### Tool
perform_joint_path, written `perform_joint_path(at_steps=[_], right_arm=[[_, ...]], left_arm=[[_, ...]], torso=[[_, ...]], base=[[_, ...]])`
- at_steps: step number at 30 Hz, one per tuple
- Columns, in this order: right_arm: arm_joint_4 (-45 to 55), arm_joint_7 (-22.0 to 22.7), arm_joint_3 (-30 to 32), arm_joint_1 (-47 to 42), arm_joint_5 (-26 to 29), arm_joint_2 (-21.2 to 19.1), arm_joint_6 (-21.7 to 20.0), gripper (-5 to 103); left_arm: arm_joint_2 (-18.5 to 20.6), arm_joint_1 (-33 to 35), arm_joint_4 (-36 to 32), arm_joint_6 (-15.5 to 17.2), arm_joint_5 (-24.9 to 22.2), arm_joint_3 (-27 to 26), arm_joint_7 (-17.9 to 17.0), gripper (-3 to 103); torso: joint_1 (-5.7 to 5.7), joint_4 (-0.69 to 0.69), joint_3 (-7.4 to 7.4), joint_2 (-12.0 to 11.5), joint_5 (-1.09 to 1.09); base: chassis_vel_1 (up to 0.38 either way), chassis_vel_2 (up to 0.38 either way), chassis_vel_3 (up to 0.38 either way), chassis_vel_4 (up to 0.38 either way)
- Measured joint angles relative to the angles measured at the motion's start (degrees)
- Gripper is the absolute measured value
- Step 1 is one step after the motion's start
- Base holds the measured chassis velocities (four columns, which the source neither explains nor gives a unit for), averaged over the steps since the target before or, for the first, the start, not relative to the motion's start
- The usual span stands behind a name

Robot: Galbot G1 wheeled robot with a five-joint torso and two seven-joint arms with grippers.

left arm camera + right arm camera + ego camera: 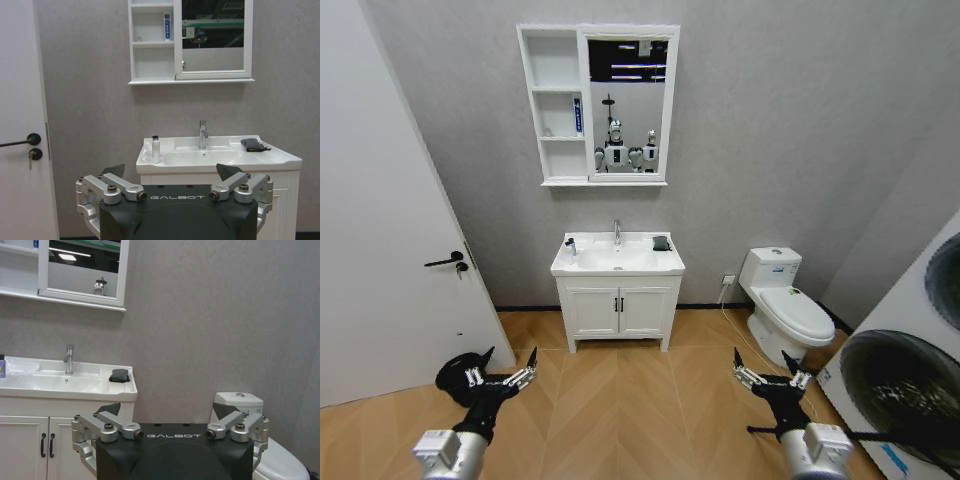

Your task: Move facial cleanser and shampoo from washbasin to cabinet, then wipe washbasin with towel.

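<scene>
progress looks partial: white-and-blue tube stands on the white wall cabinet middle shelf, a small white capped bottle remains on the white ceramic washbasin, dark folded towel untouched at its right. left gripper and right gripper hang spread, well apart from it.

The white washbasin sits on a two-door floor vanity against the grey wall. On its rim, a small bottle stands upright at the left corner, and the dark folded towel lies at the right of the chrome tap. Above, the cabinet holds a blue-and-white tube upright on its middle shelf.
</scene>
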Motion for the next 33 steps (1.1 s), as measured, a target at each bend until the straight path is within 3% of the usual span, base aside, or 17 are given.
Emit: perform_joint_path(at_steps=[33], right_arm=[[-0.28, 0.03, -0.30, -0.49, -0.70, 0.11, -0.11, 100]], left_arm=[[-0.23, -0.19, 0.47, -1.21, -0.81, -0.02, 0.53, 100]], torso=[[0.00, 0.00, 0.00, 0.00, 0.00]], base=[[0.000, 0.000, 0.000, 0.000]])
